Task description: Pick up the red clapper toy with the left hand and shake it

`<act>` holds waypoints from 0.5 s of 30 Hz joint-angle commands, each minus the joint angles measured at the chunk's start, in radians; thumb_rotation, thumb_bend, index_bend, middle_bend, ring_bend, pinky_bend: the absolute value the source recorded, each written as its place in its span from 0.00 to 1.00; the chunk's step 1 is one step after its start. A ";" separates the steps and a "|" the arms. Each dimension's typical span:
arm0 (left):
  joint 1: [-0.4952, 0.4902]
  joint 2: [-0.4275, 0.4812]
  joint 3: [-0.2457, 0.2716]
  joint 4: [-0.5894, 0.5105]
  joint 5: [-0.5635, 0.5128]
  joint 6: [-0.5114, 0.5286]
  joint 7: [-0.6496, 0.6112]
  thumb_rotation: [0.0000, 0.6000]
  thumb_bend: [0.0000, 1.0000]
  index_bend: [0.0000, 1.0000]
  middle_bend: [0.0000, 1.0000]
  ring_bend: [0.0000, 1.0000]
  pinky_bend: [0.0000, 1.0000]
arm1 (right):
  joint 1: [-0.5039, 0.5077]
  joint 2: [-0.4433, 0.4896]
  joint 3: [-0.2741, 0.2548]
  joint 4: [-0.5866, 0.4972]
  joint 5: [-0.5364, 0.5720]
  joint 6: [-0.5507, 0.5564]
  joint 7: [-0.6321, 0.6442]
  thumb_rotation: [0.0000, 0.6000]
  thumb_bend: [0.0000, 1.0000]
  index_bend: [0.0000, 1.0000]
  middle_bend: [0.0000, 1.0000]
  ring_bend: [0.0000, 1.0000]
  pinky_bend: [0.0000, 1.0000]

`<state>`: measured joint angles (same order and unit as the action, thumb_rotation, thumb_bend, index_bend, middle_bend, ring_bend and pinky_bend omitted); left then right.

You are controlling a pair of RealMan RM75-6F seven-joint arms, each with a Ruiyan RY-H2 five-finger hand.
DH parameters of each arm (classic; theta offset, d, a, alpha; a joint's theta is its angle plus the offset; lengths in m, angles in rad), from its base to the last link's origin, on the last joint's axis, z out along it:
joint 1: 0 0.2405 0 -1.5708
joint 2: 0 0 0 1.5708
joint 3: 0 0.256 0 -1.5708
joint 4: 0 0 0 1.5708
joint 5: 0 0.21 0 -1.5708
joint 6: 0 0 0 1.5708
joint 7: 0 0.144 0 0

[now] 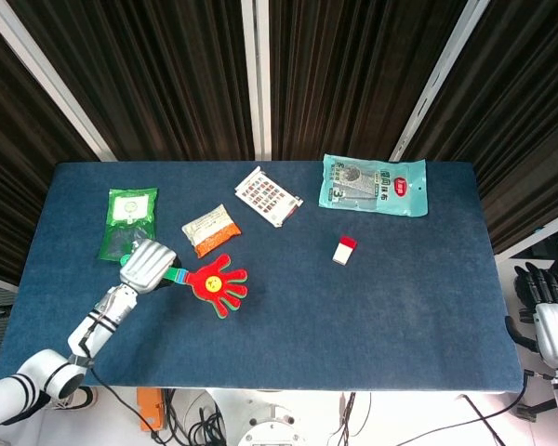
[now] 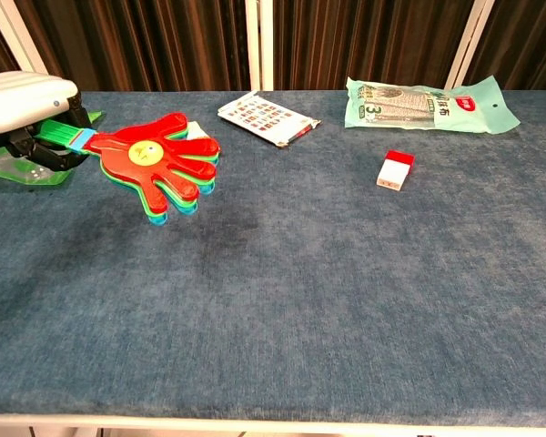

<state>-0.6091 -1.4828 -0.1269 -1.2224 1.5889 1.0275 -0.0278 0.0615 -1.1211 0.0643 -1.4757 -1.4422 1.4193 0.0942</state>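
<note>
The red clapper toy (image 1: pixel 219 282) is a hand-shaped paddle with green and blue layers under the red one and a yellow face on its palm. My left hand (image 1: pixel 147 266) grips its green handle at the left side of the table. In the chest view the clapper toy (image 2: pixel 159 162) lies flat and level above the cloth, fingers pointing right, and the left hand (image 2: pixel 25 107) shows knuckles up at the left edge. My right hand (image 1: pixel 542 288) hangs off the table's right edge, holding nothing; how its fingers lie is not plain.
A green packet (image 1: pixel 126 219) lies behind the left hand. An orange snack bag (image 1: pixel 210 230) sits just behind the clapper. Further back are a patterned card pack (image 1: pixel 269 196) and a teal bag (image 1: pixel 373 185). A small red-and-white box (image 1: pixel 344 249) lies mid-table.
</note>
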 commanded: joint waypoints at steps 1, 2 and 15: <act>0.022 0.044 -0.091 -0.268 -0.244 -0.075 -0.763 1.00 0.72 1.00 1.00 1.00 1.00 | 0.000 0.000 0.001 0.000 0.002 -0.002 0.000 1.00 0.31 0.00 0.00 0.00 0.00; 0.027 0.059 -0.113 -0.303 -0.271 -0.087 -0.839 1.00 0.72 1.00 1.00 1.00 1.00 | 0.001 0.000 0.001 0.000 0.003 -0.003 0.000 1.00 0.31 0.00 0.00 0.00 0.00; 0.061 0.148 -0.185 -0.441 -0.284 -0.167 -1.169 1.00 0.72 1.00 1.00 1.00 1.00 | 0.002 -0.005 0.000 0.004 0.003 -0.007 0.002 1.00 0.31 0.00 0.00 0.00 0.00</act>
<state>-0.5723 -1.3975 -0.2533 -1.5186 1.3657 0.9246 -0.9817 0.0637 -1.1258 0.0638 -1.4720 -1.4389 1.4122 0.0964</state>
